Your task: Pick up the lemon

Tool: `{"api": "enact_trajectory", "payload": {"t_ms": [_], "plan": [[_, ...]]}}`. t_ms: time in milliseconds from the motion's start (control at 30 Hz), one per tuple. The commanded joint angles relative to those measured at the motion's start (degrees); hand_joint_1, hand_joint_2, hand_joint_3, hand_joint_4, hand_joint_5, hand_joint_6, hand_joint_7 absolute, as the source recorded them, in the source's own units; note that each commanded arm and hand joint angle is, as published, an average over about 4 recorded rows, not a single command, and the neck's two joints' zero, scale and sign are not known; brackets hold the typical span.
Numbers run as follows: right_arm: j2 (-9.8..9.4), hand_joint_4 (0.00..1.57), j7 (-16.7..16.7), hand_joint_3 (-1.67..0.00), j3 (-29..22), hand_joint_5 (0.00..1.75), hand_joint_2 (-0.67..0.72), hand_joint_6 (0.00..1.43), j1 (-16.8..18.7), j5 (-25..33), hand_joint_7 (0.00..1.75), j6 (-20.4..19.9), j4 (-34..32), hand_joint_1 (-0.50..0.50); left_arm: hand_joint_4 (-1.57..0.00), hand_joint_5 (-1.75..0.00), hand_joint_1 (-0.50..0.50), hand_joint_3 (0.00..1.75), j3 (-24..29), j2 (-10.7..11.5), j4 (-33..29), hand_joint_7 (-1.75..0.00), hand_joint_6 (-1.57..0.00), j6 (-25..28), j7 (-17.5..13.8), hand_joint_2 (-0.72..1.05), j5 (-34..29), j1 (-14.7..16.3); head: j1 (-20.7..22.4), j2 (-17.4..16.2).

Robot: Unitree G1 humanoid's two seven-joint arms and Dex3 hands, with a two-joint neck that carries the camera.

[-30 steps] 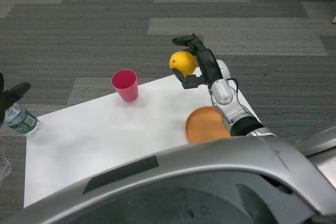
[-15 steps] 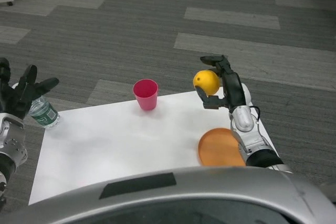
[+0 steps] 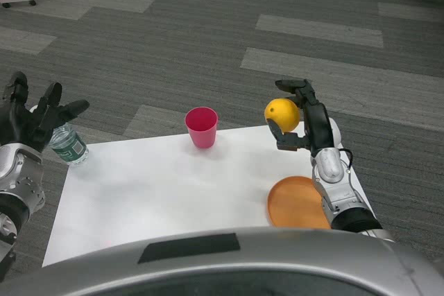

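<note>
A yellow lemon [image 3: 282, 114] is held up off the table by my right hand [image 3: 302, 117], whose black fingers wrap around it from the right, above the table's far right part. My left hand [image 3: 31, 119] hangs at the far left edge of the picture with its fingers spread and nothing in it, just outside the table's left edge.
A pink cup [image 3: 201, 127] stands upright near the far edge of the white table [image 3: 159, 192]. An orange plate [image 3: 297, 203] lies at the right, under my right forearm. A clear water bottle [image 3: 69, 145] with a green label stands at the far left corner.
The whole picture has shifted as the camera tilted up and turned. My right hand still holds the lemon aloft. My left hand has come further into view, fingers spread.
</note>
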Motion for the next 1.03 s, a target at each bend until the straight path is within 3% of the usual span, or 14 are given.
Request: {"api": "enact_trajectory", "payload": {"t_ms": [33,200,433,567,833,1033], "plan": [[-0.29,0.00,0.0,-1.27,-0.1,1.45,-0.60,0.09,0.1,0.6,0.89,-0.9,-1.7,-0.17,-0.07,0.00,0.50,0.09,0.5,0.0,-0.3,0.00,0.00,-0.4,-0.1,0.96,0.1,-0.1,0.0,0.0],[-0.29,0.00,0.0,-1.27,-0.1,1.55,-0.60,0.09,0.1,0.6,0.87,-1.0,-2.1,-0.17,-0.07,0.00,0.50,0.04,0.8,0.0,-0.4,0.00,0.00,-0.4,-0.1,0.96,0.2,0.0,0.0,0.0],[-0.20,0.00,0.0,-1.27,-0.1,1.50,-0.60,0.08,0.1,0.6,0.84,-1.0,-2.1,-0.17,-0.07,0.00,0.50,0.09,0.9,-0.1,-0.4,0.00,0.00,-0.4,-0.1,0.96,0.3,0.0,0.1,0.3],[-0.18,0.00,0.0,-1.27,-0.1,1.45,-0.60,0.09,0.1,0.6,0.84,-1.0,-2.1,-0.17,-0.07,0.00,0.50,0.02,0.9,-0.1,-0.4,0.00,0.00,-0.4,-0.1,0.96,0.5,0.0,0.1,0.7],[-0.20,0.00,0.0,-1.27,-0.1,1.53,-0.60,0.09,0.2,0.6,0.86,-1.0,-2.1,-0.17,-0.07,0.00,0.50,0.09,1.0,-0.2,-0.4,0.00,0.00,-0.4,-0.1,0.96,0.5,0.1,0.4,0.8],[-0.20,0.00,0.0,-1.27,-0.1,1.45,-0.60,0.08,0.2,0.6,0.86,-1.1,-2.1,-0.17,-0.07,0.00,0.50,0.09,1.1,-0.2,-0.5,0.00,0.00,-0.4,-0.1,0.96,0.5,0.1,0.7,1.0]]}}
